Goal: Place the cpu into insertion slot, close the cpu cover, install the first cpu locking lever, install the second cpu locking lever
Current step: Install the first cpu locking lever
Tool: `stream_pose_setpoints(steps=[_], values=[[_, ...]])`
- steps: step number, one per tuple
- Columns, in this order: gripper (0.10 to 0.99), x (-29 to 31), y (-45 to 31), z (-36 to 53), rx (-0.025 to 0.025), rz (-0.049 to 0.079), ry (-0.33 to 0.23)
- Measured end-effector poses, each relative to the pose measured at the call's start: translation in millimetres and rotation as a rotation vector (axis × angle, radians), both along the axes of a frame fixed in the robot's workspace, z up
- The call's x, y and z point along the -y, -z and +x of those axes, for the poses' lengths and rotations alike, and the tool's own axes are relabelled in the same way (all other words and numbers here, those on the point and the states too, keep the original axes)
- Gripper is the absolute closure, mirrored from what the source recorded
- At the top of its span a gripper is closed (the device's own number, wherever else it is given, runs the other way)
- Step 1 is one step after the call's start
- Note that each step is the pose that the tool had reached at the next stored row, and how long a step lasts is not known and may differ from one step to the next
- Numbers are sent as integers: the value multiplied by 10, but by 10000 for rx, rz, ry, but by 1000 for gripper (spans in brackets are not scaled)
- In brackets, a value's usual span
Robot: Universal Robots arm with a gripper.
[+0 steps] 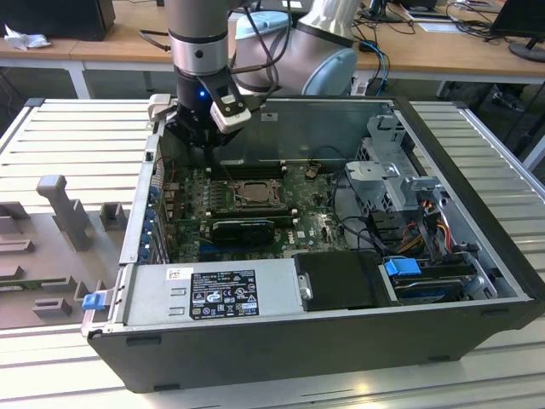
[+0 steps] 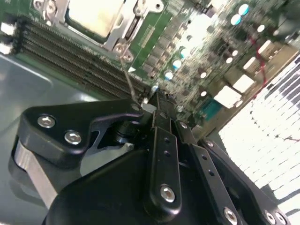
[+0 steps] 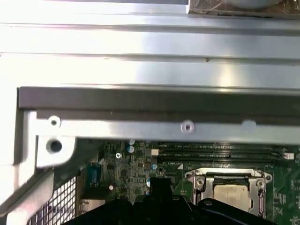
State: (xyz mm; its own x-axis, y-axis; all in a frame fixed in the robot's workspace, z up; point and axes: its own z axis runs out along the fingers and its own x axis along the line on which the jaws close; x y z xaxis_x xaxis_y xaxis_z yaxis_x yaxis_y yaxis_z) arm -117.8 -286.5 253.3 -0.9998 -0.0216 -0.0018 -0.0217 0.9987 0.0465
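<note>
Black gripper (image 2: 157, 101) pinched together beside a thin wire lever (image 2: 125, 70), at eight o'clock from the silvery square cpu (image 3: 232, 191) under its metal cover (image 3: 202, 180).

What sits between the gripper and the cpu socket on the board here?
In the second wrist view, the long dark memory slots run between the gripper and the socket holding the cpu. A thin lever also crosses that stretch.
</note>
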Motion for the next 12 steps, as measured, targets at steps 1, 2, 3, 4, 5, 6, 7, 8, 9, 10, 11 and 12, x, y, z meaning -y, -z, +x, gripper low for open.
stream_pose_setpoints(steps=[1,2,3,4,5,6,7,8,9,10,11,12], values=[[980,-22,1,0,-1,-2,-1],[980,-33,4,28,-1,-3,-4],[980,-34,4,53,-2,-3,-3],[980,-34,5,83,-1,-3,-1],[980,-34,6,139,-1,-3,-3],[980,-34,6,180,-2,-4,-2],[980,-34,9,254,-3,-3,-3],[980,-34,12,311,-3,-3,-2],[980,-34,15,364,-3,-3,-2],[980,-34,25,452,-7,-4,-1],[980,-34,34,501,-7,-4,-3],[980,-34,43,544,-7,-3,-1]])
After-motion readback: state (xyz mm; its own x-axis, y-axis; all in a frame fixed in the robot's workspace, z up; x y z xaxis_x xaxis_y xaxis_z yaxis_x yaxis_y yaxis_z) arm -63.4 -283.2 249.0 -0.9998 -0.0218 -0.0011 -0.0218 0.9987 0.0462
